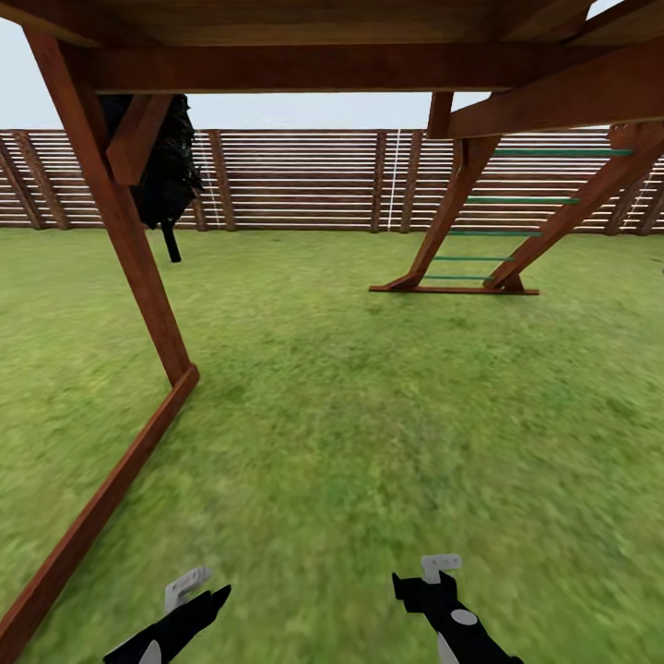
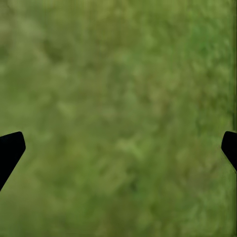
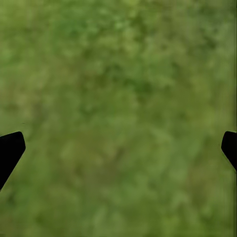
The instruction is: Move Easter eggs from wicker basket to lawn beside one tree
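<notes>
The lawn [image 1: 369, 415] is being shown across the head view, running out to the slatted fence [image 1: 304, 180] at twelve o'clock. A red-brown timber frame [image 1: 129, 249] is being passed at ten o'clock, its ladder [image 1: 489, 231] standing at one o'clock, with a dark thin-trunked tree [image 1: 166, 175] behind the post. No eggs, basket or pale-trunked tree are being shown here, so their place cannot be told. Judged from the task alone, the eggs are being expected light, smooth and rounded, best taken across the widest middle. The left gripper [image 2: 118, 148] and right gripper [image 3: 118, 148] are being held low at six o'clock, pointing down at grass, jaws wide apart and empty.
</notes>
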You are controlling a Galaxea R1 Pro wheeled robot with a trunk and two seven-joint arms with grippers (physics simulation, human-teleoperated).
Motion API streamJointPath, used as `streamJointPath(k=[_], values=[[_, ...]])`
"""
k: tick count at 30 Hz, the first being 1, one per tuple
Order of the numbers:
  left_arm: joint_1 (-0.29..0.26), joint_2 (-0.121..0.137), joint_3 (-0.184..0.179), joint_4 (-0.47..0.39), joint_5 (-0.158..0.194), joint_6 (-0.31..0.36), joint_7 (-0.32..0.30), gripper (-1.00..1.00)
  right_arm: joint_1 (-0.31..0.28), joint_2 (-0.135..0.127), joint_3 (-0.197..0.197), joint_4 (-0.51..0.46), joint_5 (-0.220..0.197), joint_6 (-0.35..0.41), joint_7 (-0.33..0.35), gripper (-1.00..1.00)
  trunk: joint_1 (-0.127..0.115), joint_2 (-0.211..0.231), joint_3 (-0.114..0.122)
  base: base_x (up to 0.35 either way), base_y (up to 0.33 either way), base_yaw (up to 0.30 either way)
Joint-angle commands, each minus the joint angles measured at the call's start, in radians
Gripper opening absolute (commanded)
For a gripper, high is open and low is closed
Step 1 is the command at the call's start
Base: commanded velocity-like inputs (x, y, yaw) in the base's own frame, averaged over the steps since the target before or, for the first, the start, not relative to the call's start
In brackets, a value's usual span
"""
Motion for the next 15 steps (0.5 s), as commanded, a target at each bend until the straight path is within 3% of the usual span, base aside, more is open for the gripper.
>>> streamJointPath(k=[1,15], values=[[0.0,-0.001,0.005,-0.001,0.01,0.01,-0.006,1.0,-0.001,0.0,0.001,0.001,0.004,-0.003,0.0,1.0,0.0,0.0,-0.001,0.314,-0.104,0.0],[0.0,-0.001,0.005,-0.001,0.01,0.01,-0.006,1.0,-0.001,0.0,0.0,0.001,0.006,-0.004,0.0,1.0,0.0,0.0,-0.001,0.314,-0.104,0.0]])
